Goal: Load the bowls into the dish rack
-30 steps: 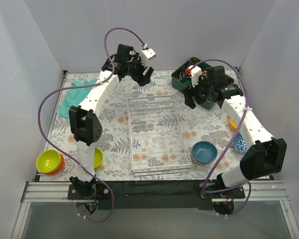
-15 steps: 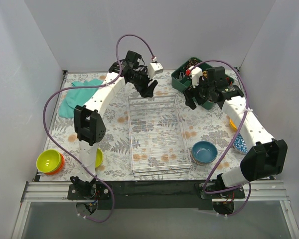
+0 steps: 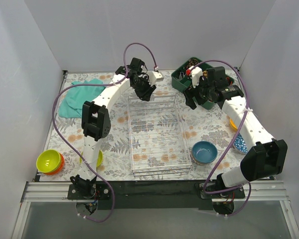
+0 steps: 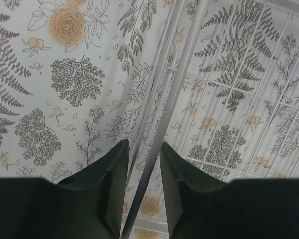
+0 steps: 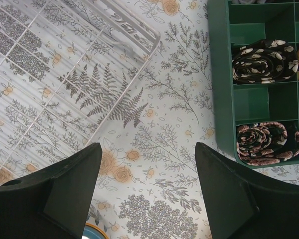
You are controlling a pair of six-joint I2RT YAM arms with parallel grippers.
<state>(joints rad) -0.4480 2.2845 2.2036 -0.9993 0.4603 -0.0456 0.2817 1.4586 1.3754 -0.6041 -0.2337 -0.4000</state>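
The dish rack (image 3: 159, 132), a see-through silver wire basket, stands mid-table. My left gripper (image 3: 147, 92) is at its far rim, left of the middle. In the left wrist view its fingers (image 4: 143, 147) straddle the rack's top rim wire (image 4: 174, 109), narrowly apart with thin gaps on both sides. A blue bowl (image 3: 204, 152) sits right of the rack. A lime green bowl (image 3: 48, 161) rests at the near left, and a yellow bowl (image 3: 97, 157) is partly hidden behind the left arm. My right gripper (image 3: 192, 99) hovers wide open and empty over bare cloth (image 5: 148, 147), right of the rack's far corner (image 5: 65, 74).
A dark green compartment tray (image 3: 182, 79) with rolled items stands at the back right, close to my right gripper (image 5: 219, 74). A teal cloth (image 3: 72, 97) lies back left. More bowls (image 3: 239, 142) sit behind the right arm at the table's right edge.
My left gripper has come down and a little toward the front of the table onto the rack's far rim, and its jaws have narrowed around the rim wire. The right arm has stayed put.
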